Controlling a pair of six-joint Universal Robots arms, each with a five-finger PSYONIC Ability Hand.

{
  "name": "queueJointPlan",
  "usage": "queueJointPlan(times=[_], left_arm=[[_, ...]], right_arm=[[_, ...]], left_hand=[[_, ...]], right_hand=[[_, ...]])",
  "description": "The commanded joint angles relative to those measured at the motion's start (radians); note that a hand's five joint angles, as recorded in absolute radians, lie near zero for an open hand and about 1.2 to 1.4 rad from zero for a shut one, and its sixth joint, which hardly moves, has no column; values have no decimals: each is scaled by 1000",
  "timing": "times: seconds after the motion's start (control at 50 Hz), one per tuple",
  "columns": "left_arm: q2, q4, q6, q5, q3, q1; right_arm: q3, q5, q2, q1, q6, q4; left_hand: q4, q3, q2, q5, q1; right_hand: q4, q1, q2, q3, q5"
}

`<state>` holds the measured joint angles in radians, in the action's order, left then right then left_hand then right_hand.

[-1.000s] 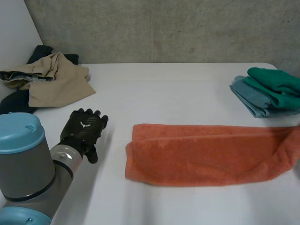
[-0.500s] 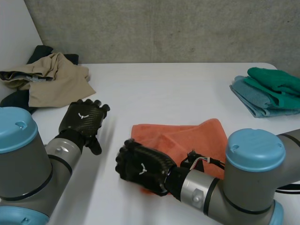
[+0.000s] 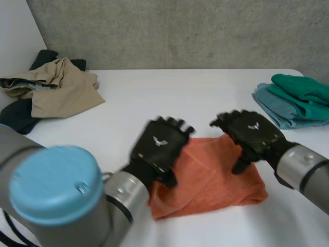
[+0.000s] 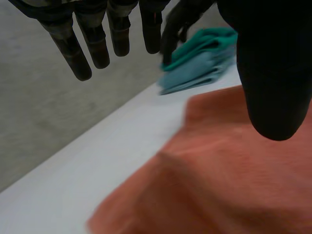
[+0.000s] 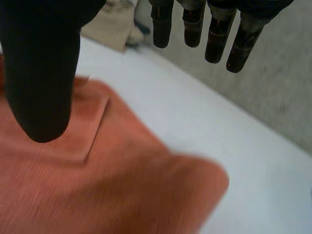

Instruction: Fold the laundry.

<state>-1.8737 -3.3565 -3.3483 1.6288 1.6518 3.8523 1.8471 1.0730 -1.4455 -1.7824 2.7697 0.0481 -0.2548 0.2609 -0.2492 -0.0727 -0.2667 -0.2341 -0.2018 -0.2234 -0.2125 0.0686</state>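
Now, left hand (image 3: 158, 144) and right hand (image 3: 252, 133), both unclenched, over rumpled orange terry towel (image 3: 216, 180).

A white table (image 3: 180, 98) stands before a grey, speckled concrete wall (image 3: 180, 31).

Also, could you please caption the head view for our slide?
Left hand and right hand, both open, over the folded orange towel, with a green-and-blue towel stack and beige garments nearby.
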Motion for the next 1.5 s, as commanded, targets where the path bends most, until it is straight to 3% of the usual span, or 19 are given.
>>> queueJointPlan(times=[0.02,0.1,0.26,0.48,0.56,0.66,0.7,0.78,0.88,1.18,1.32,1.5], left_arm=[[-67,8,-7,-7,-46,-69],[-117,20,-11,0,-63,-83],[-143,85,-14,123,-56,-85],[-249,82,-16,143,-119,-79],[-289,77,-51,193,-178,-34],[-295,17,-178,414,-245,123],[-292,-13,-209,434,-238,156],[-289,-43,-267,415,-198,168],[-252,-43,-263,372,-155,148],[-75,-38,-145,321,-43,43],[16,15,-77,247,14,4],[4,132,-89,255,97,-19]], right_arm=[[106,-11,-1,34,-154,-30],[144,-24,1,60,-193,-22],[187,-50,1,70,-200,24],[204,-51,1,63,-203,50],[211,-50,2,61,-203,68],[213,-48,4,58,-211,76],[218,-50,4,57,-217,78],[221,-50,4,55,-222,78],[222,-51,5,55,-222,79],[238,-51,10,63,-237,104],[242,-51,10,60,-240,105],[248,-50,11,64,-280,104]], left_hand=[[0,-6,-5,-7,12],[-38,32,-44,-46,-26],[-59,52,-64,-66,-47],[-61,55,-67,-69,-50],[-76,70,-82,-84,-64],[-88,82,-93,-95,-76],[-91,85,-96,-98,-79],[-91,85,-96,-98,-79],[-79,73,-85,-87,-67],[-59,52,-64,-66,-47],[-70,64,-76,-78,-58],[-129,123,-135,-137,-117]], right_hand=[[60,27,49,38,-69],[60,27,49,38,-69],[46,14,36,25,-55],[-182,-215,-193,-204,173],[-224,-256,-234,-245,215],[-241,-274,-252,-263,232],[-247,-279,-258,-269,238],[-247,-280,-258,-269,238],[-247,-280,-258,-269,238],[-326,-359,-337,-348,317],[-379,-411,-390,-401,370],[-391,-423,-402,-413,382]])
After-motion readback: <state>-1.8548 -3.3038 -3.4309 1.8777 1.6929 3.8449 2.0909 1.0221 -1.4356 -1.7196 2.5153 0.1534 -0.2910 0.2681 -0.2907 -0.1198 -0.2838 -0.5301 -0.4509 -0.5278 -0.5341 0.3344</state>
